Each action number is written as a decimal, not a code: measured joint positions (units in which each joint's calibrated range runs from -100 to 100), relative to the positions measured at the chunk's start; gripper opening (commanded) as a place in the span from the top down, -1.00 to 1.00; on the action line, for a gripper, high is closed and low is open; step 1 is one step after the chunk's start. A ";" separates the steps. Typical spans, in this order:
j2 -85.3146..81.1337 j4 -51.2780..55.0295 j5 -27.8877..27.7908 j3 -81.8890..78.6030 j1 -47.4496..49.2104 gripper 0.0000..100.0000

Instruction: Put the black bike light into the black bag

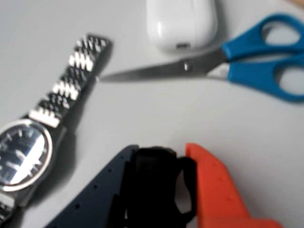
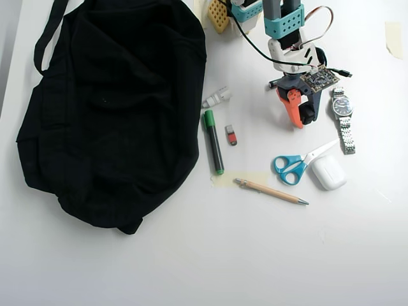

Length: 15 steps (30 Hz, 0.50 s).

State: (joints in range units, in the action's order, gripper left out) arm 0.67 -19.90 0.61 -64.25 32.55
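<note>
Fingers (image 1: pixel 183 183) clenched on the black bike light (image 1: pixel 154 183), above the bench (image 2: pixel 268 255); best lifted clear of the watch (image 2: pixel 342 106) before swinging to the black bag (image 2: pixel 108 108).

The wrist view is blurred; the watch (image 1: pixel 26 152) and scissors (image 1: pixel 247 64) run off its edges.

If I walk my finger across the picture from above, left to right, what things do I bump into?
black bag → green-capped marker → small red and grey stick → wooden pen → the tool, shut on the black bike light → white case → watch
</note>
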 measured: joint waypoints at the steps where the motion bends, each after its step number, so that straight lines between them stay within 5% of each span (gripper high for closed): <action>1: 0.00 -0.17 0.00 0.00 0.00 0.96; 11: -7.76 -0.17 -2.39 -5.55 -4.48 0.96; 15: -18.18 8.61 -3.37 -6.40 -7.05 0.96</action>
State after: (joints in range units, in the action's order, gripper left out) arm -17.51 -11.29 -2.76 -70.65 25.50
